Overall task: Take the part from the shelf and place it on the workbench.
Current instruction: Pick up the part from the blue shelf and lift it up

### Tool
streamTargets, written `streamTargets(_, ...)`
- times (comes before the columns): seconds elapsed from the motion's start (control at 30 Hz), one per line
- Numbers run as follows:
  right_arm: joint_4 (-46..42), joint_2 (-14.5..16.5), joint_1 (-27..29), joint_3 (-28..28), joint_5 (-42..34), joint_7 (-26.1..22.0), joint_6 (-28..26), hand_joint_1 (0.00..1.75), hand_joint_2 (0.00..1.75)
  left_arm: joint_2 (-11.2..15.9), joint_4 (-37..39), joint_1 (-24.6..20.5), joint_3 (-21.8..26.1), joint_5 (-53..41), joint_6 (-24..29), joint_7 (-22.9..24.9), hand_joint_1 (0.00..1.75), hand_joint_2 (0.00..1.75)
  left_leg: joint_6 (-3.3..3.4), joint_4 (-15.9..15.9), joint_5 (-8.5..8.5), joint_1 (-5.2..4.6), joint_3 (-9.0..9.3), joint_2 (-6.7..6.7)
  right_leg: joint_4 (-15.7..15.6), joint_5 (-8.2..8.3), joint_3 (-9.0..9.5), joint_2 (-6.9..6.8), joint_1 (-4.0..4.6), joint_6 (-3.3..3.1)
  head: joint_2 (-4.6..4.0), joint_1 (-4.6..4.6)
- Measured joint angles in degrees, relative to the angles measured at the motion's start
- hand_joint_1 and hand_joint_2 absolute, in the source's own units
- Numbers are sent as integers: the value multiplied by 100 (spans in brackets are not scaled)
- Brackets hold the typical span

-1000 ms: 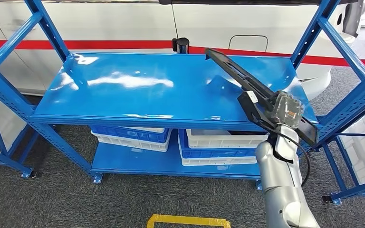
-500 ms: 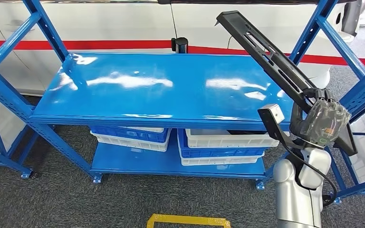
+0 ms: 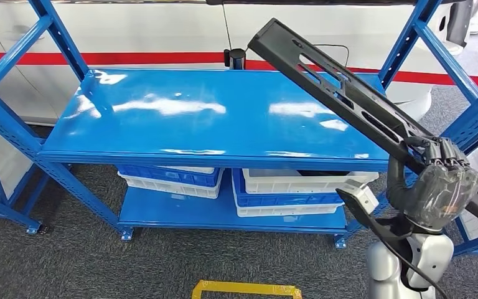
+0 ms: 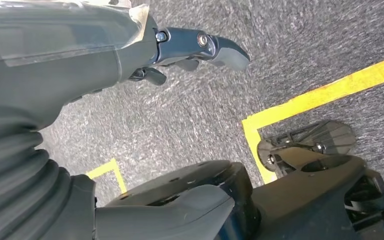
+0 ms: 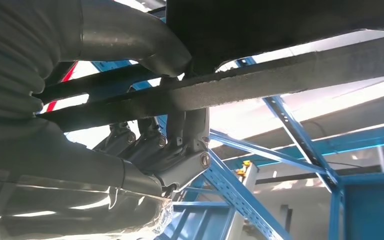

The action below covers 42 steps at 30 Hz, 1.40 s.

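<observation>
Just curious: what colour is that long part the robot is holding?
Black, clearest in the head view: the long part in the right hand.

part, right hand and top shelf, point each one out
part [image 3: 330, 87], head view, on the slotted middle of the long black bar
right hand [image 3: 439, 180], head view, on its wrapped back
top shelf [image 3: 193, 112], head view, on its bare blue deck

a blue metal shelf rack [image 3: 211, 112] is standing on dark grey carpet [image 3: 162, 268], its glossy top shelf catching bright reflections of overhead light. white and blue plastic bins [image 3: 286, 190] are sitting on the lower shelf. behind it, a white car with a red stripe [image 3: 131, 58] is filling the background. yellow floor tape [image 3: 246, 289] is marking the carpet in front.
</observation>
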Motion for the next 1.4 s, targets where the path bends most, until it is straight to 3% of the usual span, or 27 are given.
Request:
streamTargets(0.07,-93,6,140,13,-179,-135,0,175,175,-16,0,-2,47,45,8,-25,0,175,38,-34,37,18,14,9,12,-2,-12,-1,18,24,0,2)
streamTargets(0.13,-153,17,267,12,-348,-289,0,175,175,-42,0,-4,105,78,31,-40,0,175,100,-105,106,45,46,41,226,-150,-122,-15,35,1,-1,7)
streamTargets(0.23,-189,37,428,7,-616,-558,0,175,175,-72,0,-3,160,99,87,-42,0,175,143,-133,156,57,15,91,1302,-653,-623,-26,32,-77,-1,26)
streamTargets(0.27,-194,46,492,0,-706,-651,0,175,175,-83,0,-2,179,102,105,-43,0,175,139,-131,164,59,-1,99,1615,-746,-760,-27,24,-59,-1,27)
streamTargets(0.3,-202,60,561,-11,-791,-738,0,175,175,-94,1,-1,203,107,122,-43,0,175,128,-127,171,66,-13,101,1726,-741,-798,-29,8,-11,-1,28)
streamTargets(0.33,-218,75,630,-25,-865,-816,0,175,175,-106,1,-1,228,118,137,-44,0,175,112,-117,176,79,-23,100,1602,-647,-721,-35,-16,58,-1,28)
streamTargets(0.4,-275,112,737,-44,-954,-927,0,175,175,-127,2,-2,272,140,168,-51,0,175,45,-49,159,113,-57,99,838,-353,-322,-63,-79,209,-1,31)
streamTargets(0.47,-350,157,821,-54,-986,-988,-4,175,175,-143,4,-5,302,153,199,-64,0,175,-52,59,127,112,-122,89,339,-173,-55,-40,-71,226,0,30)
streamTargets(0.53,-410,203,892,-68,-992,-1014,-10,175,175,-150,7,-5,327,157,214,-73,0,175,-122,139,128,94,-189,68,358,-161,-85,12,-31,122,0,15)
streamTargets(0.6,-453,237,935,-86,-998,-1033,-11,175,175,-152,8,-3,355,160,215,-88,0,175,-172,205,99,116,-259,64,383,-154,-164,15,-59,13,0,-4)
streamTargets(0.67,-534,278,998,-98,-1006,-1074,-11,175,175,-152,9,-2,379,161,197,-147,0,175,-216,537,-200,144,-410,83,387,-90,-238,3,-69,-102,0,-15)
streamTargets(0.73,-658,321,1111,-107,-1021,-1132,-12,175,175,-155,9,-4,387,161,162,-233,0,175,-242,1268,-682,149,-676,97,388,-25,-330,-21,-21,-203,-1,-18)
streamTargets(0.77,-713,335,1173,-111,-1031,-1155,-13,175,175,-155,9,-6,388,162,143,-266,0,175,-243,1605,-842,149,-779,97,389,4,-375,-33,9,-237,-1,-18)
streamTargets(0.8,-756,344,1228,-113,-1039,-1170,-13,175,175,-155,9,-6,389,162,130,-287,0,175,-229,1781,-899,147,-801,97,390,35,-419,-42,41,-263,-1,-17)
streamTargets(0.83,-792,350,1272,-115,-1046,-1176,-13,175,175,-156,9,-6,389,163,119,-299,0,175,-196,1732,-849,143,-708,97,390,67,-459,-44,74,-279,-1,-17)
streamTargets(0.9,-856,364,1322,-119,-1054,-1179,-12,175,175,-156,9,-6,390,163,110,-305,0,175,-80,1060,-576,112,-231,93,389,136,-523,-34,125,-290,-1,-17)
streamTargets(0.97,-917,381,1349,-123,-1058,-1179,-11,175,175,-154,9,-14,391,163,109,-310,0,175,29,363,-413,49,208,113,375,207,-550,-32,140,-256,-1,-10)
streamTargets(1.0,-938,390,1356,-123,-1058,-1179,-12,175,175,-156,9,-18,391,163,110,-314,0,175,62,200,-389,12,296,119,366,239,-551,-40,128,-226,-1,-16)
streamTargets(1.1,-978,414,1383,-125,-1066,-1181,-12,175,175,-169,10,-19,393,163,111,-325,0,175,107,48,-251,-29,259,139,329,325,-574,-67,111,-115,-1,-35)
streamTargets(1.13,-994,417,1397,-128,-1079,-1177,-12,175,175,-175,11,-18,397,163,111,-332,0,175,121,-7,-173,-16,221,151,366,272,-617,-69,117,-100,-1,-34)
streamTargets(1.17,-1014,417,1414,-130,-1096,-1170,-13,175,175,-184,13,-19,401,161,108,-341,0,175,136,-61,-85,0,173,161,499,131,-686,-68,125,-112,-1,-28)
streamTargets(1.23,-1055,415,1476,-130,-1130,-1155,-13,175,175,-197,14,-21,407,145,80,-369,0,175,146,-93,43,11,48,175,1101,-333,-891,-67,111,-154,0,-16)
streamTargets(1.3,-1099,414,1573,-130,-1149,-1151,-13,175,175,-202,19,-12,408,108,20,-406,0,175,132,-84,145,15,-93,190,1744,-631,-1015,-67,85,-111,-1,-3)
streamTargets(1.33,-1123,415,1617,-130,-1159,-1151,-13,175,175,-200,22,-7,408,89,-11,-426,0,175,114,-74,190,22,-163,197,1838,-631,-959,-68,69,-47,0,0)
streamTargets(1.37,-1150,416,1652,-128,-1172,-1151,-13,175,175,-197,26,-4,408,70,-38,-442,0,175,90,-54,228,34,-222,204,1703,-550,-788,-70,48,35,-1,3)
streamTargets(1.4,-1183,417,1675,-127,-1193,-1151,-13,175,175,-193,28,-3,408,55,-55,-452,0,175,61,-16,258,50,-279,207,1371,-440,-519,-74,21,115,0,2)
